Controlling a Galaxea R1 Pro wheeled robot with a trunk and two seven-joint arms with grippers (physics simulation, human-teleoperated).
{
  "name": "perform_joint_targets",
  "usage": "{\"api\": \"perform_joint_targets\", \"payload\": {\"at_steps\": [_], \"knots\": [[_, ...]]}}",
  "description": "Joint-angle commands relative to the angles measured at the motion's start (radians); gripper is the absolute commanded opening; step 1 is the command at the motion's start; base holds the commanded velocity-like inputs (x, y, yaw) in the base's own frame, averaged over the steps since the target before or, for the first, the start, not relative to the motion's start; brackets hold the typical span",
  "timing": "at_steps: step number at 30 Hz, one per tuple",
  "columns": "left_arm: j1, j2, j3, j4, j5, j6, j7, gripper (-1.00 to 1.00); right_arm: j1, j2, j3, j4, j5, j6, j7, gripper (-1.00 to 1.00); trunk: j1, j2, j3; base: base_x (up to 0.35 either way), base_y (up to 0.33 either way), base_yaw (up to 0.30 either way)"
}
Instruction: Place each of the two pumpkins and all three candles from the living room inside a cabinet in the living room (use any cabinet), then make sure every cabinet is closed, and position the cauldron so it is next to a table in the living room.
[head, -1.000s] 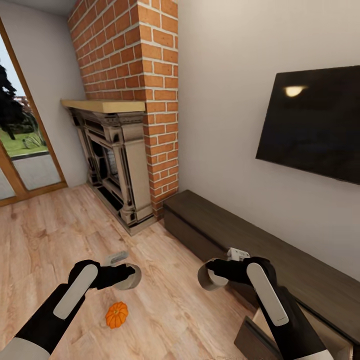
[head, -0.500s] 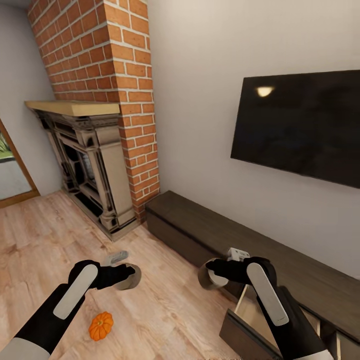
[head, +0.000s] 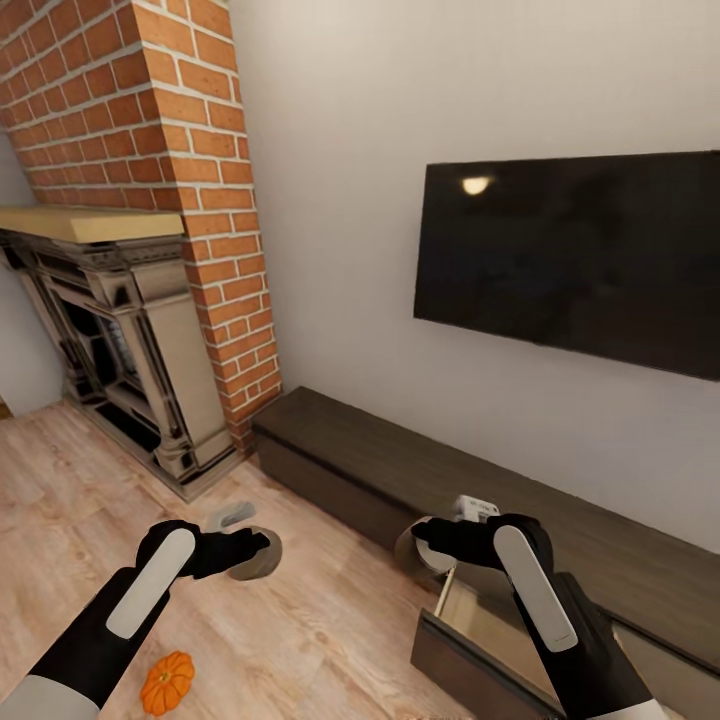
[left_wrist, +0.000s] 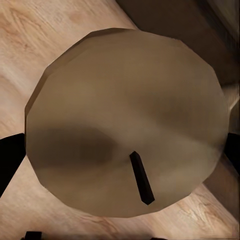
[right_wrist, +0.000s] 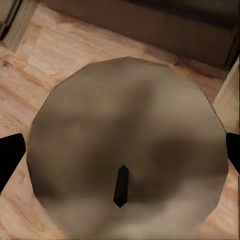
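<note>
Each gripper is shut on one cream-beige candle. In the head view my left gripper (head: 252, 553) holds its candle (head: 264, 562) above the plank floor. My right gripper (head: 422, 545) holds the other candle (head: 410, 556) just in front of the long dark-brown cabinet (head: 380, 460). The wrist views look down on each candle's top (left_wrist: 125, 115) (right_wrist: 125, 135) with its dark wick, black fingertips (left_wrist: 10, 160) (right_wrist: 10, 155) at the sides. One orange pumpkin (head: 167, 683) lies on the floor under my left forearm. A cabinet front panel (head: 470, 665) stands open below my right arm.
A brick chimney (head: 170, 150) and an ornate beige-and-black fireplace (head: 120, 350) stand at the left. A dark TV screen (head: 580, 260) hangs on the wall above the cabinet. The small grey piece beyond my left gripper is part of my own wrist.
The head view has swung to the right, so the room slid left in the picture. Both arms keep their pose and their candles. More of the open cabinet panel shows.
</note>
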Motion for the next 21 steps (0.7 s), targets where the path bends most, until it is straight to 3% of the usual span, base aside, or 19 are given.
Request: {"api": "perform_joint_targets", "payload": {"at_steps": [1, 21], "knots": [[-0.001, 0.001, -0.002, -0.002, 0.011, -0.001, 0.011, -1.0, -0.001, -0.001, 0.002, -0.001, -0.011, 0.0, -0.01, -1.0, -0.004, 0.006, 0.002, 0.0, 0.0, -0.274], [-0.001, 0.0, -0.002, -0.002, 0.011, -0.001, 0.011, -1.0, -0.001, -0.001, 0.001, 0.0, -0.011, 0.0, -0.01, -1.0, -0.081, 0.146, 0.065, 0.0, 0.0, -0.274]]}}
